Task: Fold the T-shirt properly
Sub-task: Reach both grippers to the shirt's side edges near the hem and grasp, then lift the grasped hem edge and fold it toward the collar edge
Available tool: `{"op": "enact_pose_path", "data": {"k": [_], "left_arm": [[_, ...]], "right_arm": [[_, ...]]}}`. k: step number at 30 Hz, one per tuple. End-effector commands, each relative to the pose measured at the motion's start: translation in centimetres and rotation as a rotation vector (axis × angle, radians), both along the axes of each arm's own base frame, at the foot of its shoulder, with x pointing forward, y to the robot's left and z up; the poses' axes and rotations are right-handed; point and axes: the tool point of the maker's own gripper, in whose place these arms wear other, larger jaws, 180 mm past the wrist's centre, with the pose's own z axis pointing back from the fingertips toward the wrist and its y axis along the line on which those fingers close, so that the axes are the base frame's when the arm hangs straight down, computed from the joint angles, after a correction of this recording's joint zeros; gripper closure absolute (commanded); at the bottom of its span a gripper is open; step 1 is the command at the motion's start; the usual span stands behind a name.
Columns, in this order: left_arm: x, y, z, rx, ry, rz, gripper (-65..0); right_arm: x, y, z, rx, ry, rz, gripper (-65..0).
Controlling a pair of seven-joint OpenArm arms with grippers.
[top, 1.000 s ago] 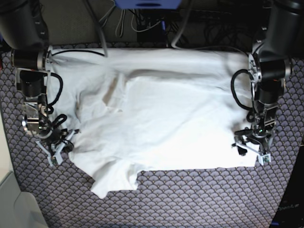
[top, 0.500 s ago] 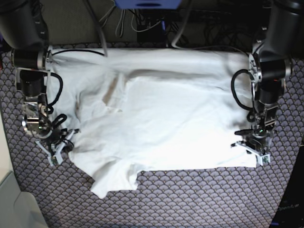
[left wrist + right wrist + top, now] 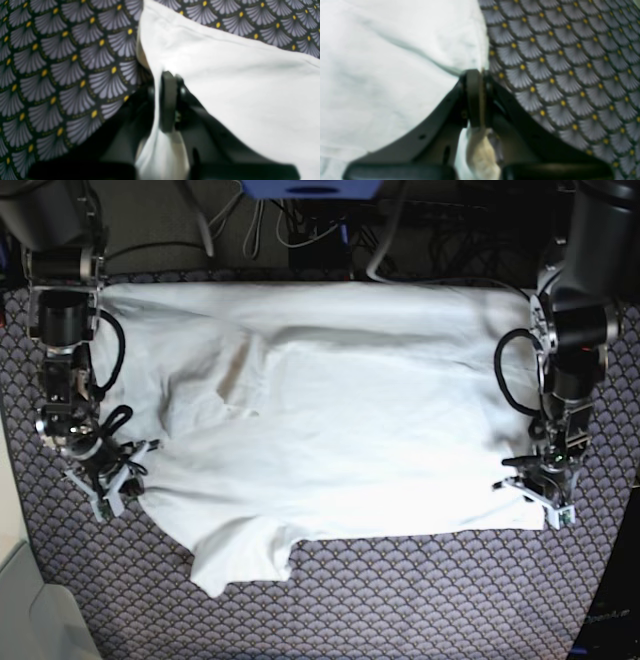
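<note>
Base view: T-shirt (image 3: 340, 430) soft, limp; left gripper (image 3: 540, 495) and right gripper (image 3: 105, 480) fingers each clamped on its lower edge.

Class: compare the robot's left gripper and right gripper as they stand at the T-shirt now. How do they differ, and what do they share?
The left gripper pinches the T-shirt at its bottom hem corner; the right gripper holds the opposite, sleeve-side edge. The left gripper's cloth runs straight; the right gripper's side is rumpled. Both are shut on fabric.

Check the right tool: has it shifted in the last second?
Yes. In the base view the right tool, shut on the T-shirt, has moved slightly up the frame and outward across the patterned mat, toward its left edge.
</note>
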Motion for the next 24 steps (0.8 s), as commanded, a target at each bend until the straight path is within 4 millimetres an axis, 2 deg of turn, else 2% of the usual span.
{"op": "enact_pose_path", "data": {"k": [1,4,7,11,16,19,21,24], "left_arm": [[1.2,1.2,2.2,0.026,-0.044,0.019,-0.6],[1.2,1.0,2.6,0.042,-0.069,0.005,-0.6],[1.1,0.7,3.4,0.063,-0.103,-0.016,-0.6],[0.8,0.6,4.6,0.052,-0.099,-0.018,-0.6],[0.4,0.8,7.0,0.023,-0.15,0.013,-0.6],[-0.3,0.5,8.0,0.038,-0.146,-0.005,-0.6],[-0.7,0.3,8.6,0.054,-0.153,-0.017,-0.6],[-1.7,-0.5,8.5,0.062,-0.156,-0.034,-0.6]], "right_arm": [[1.7,-0.4,2.9,0.005,-0.085,0.001,0.0],[1.7,-1.1,3.4,-0.011,-0.093,0.0,0.0],[1.0,-0.8,2.7,-0.006,-0.072,0.023,0.0],[0.2,-1.2,4.0,-0.006,-0.11,0.036,0.0],[-0.7,0.6,5.8,-0.024,-0.181,0.082,0.0],[-1.8,1.4,6.3,-0.047,-0.192,0.107,0.0],[-2.5,1.6,6.5,-0.069,-0.184,0.117,0.0],[-3.3,2.4,7.1,-0.05,-0.196,0.132,0.0]]}}
